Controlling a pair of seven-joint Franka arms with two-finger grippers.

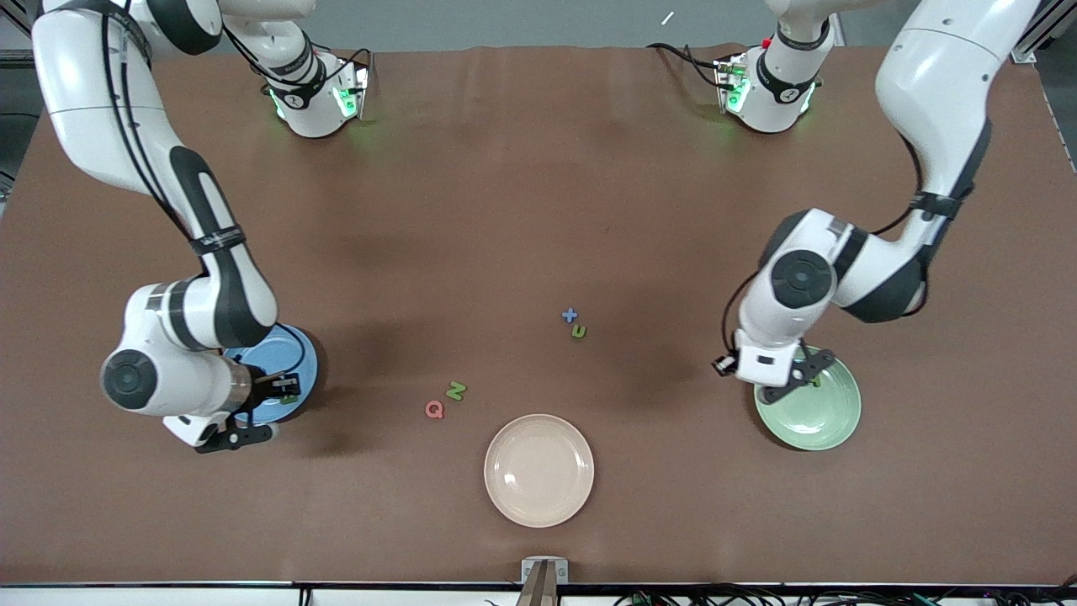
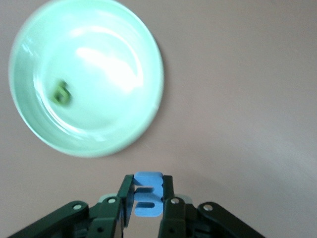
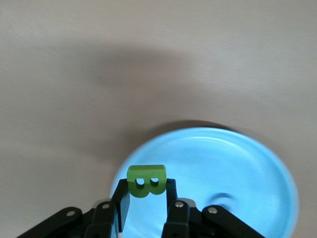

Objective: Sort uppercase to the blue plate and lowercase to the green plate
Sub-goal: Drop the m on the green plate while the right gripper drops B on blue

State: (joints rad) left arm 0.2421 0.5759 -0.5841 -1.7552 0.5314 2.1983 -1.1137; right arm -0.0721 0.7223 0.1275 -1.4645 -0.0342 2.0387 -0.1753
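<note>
While gripped between the fingers of the right gripper (image 3: 147, 201), green B (image 3: 146, 181) hangs over the rim of the blue plate (image 1: 303, 353), near the front edge of the surface (image 1: 505, 168) toward the right arm's end. On that plate's floor, in the right wrist view, only a faint dark smudge, too blurred to name.

At the left arm's end, also near the front edge, left gripper (image 2: 147, 206) closed on the blue E-like letter (image 2: 148, 194), held up above bare surface just beside the green plate (image 1: 829, 421). Inside that plate, a small green b/p shape (image 2: 61, 92) lying flat on the floor of the dish.

Loose on the surface, toward the middle: blue x (image 1: 570, 316) with the small green n/u shape (image 1: 579, 332) just beside it and a little nearer the front edge. Closer to the right arm's end and nearer the front edge again, green N (image 1: 456, 390) and pinkish-red Q (image 1: 434, 410), side by side but apart, Q the lower of the two in the front view. Between the two coloured plates, close to the middle of the front edge, a cream plate (image 1: 505, 497) with nothing lying in it.
</note>
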